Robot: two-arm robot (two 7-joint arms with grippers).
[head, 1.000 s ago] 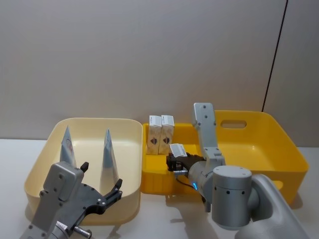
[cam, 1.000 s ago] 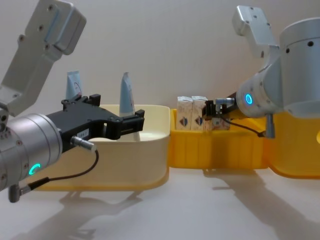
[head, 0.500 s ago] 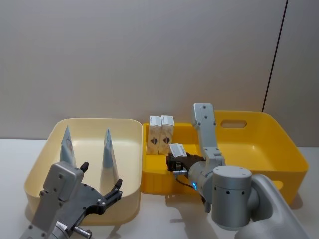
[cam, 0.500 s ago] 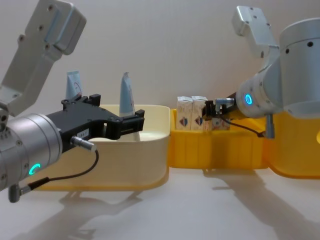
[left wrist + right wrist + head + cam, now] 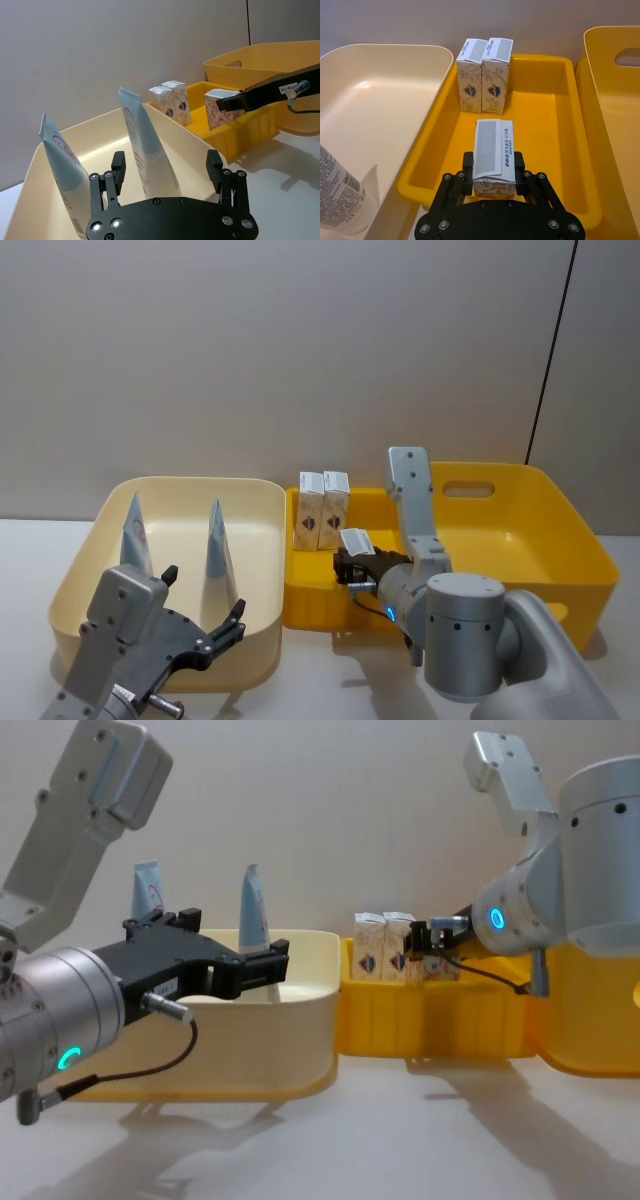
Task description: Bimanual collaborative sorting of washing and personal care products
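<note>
Two squeeze tubes stood in the cream bin, a third carton held at the yellow tray

The third carton is clamped upright in the right gripper by the tray's near edge, seemingly to be grouped with the two cartons at its far left corner; the left gripper is held spread at the bin's near edge, facing the squeeze tubes

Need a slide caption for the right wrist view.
Right tool grips a small white printed carton in the yellow plastic tray, two matching cartons standing beyond it.
</note>
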